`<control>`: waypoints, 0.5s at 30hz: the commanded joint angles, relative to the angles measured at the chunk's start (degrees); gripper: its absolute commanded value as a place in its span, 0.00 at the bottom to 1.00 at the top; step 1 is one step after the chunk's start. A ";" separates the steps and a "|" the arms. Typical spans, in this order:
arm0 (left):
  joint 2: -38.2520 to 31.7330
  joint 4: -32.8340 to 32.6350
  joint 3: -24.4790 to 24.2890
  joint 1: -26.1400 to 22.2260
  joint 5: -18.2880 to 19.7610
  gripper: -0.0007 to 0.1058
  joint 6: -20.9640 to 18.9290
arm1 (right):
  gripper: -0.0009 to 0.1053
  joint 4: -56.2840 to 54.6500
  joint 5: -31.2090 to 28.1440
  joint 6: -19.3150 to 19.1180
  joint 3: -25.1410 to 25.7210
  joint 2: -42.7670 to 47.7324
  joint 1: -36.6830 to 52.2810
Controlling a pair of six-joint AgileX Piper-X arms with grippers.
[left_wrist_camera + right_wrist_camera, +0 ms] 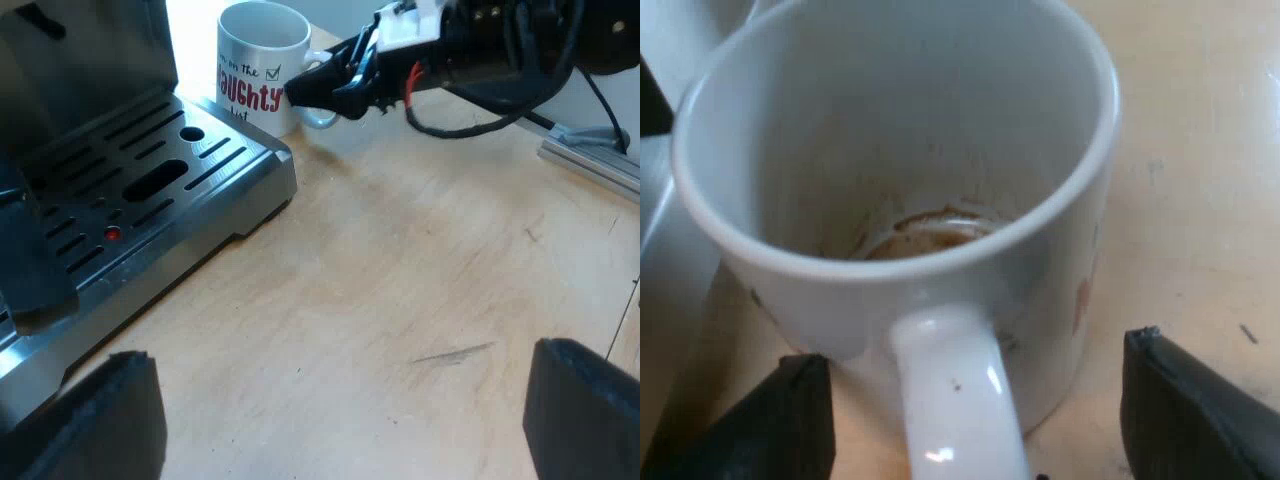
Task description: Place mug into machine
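Straddling the handle (940, 360) of a mug (900, 150), not yet gripping it.
Right gripper (980, 400): jaws spread, 1 finger each side of the handle; brown residue rings the mug's bottom. Left gripper (340, 420): jaws wide apart over bare desk (420, 280). Beyond, the espresso machine (90, 60), upper body cut off, and its drip tray (150, 190); farthest, the mug on the desk beside the tray's corner, print partly hidden.

Light: daylight was bright, blown out white behind mug (262, 62); shadows on table (400, 280) lay soft (glints sat on its handle (952, 400)).
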State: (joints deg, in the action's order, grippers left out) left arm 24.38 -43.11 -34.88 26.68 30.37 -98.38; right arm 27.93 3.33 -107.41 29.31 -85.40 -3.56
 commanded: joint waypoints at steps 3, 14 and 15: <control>0.00 0.52 -0.39 0.29 0.37 0.72 -0.34 | 0.59 4.20 0.34 -0.74 0.14 -2.54 0.22; 0.00 0.52 -0.39 0.29 0.37 0.72 -0.34 | 0.20 4.49 0.34 -0.74 0.14 -3.04 0.22; 0.00 0.52 -0.39 0.29 0.37 0.72 -0.34 | 0.12 4.35 0.34 -0.74 0.14 -2.93 -0.01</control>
State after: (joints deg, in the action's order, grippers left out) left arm 24.38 -43.11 -34.88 26.68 30.34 -98.38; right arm 31.49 3.65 -107.53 29.31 -88.21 -3.56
